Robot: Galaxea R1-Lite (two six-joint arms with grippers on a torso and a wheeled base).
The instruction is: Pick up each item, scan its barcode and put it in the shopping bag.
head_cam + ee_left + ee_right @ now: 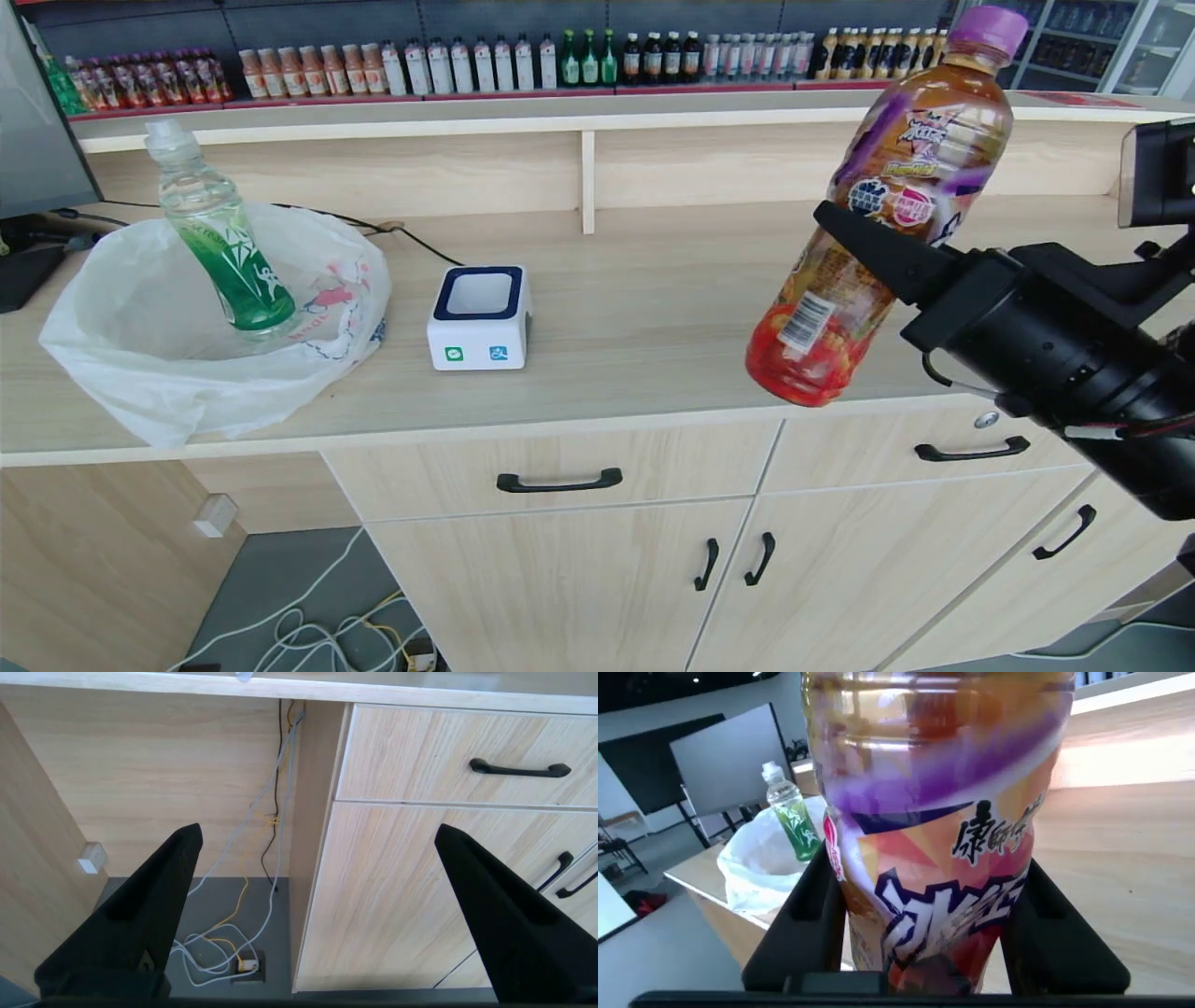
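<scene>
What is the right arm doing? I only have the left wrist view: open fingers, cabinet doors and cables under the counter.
Observer: The right gripper is shut on an orange drink bottle with a purple cap, holding it tilted in the air over the front of the counter.
Operator: Anything in the bag?
Observer: Yes, a green-labelled bottle leans inside the white shopping bag, which lies open on the counter to the robot's left.
Operator: And the scanner?
Observer: The white scanner box sits on the counter between the bag and the held bottle, touching neither.
</scene>
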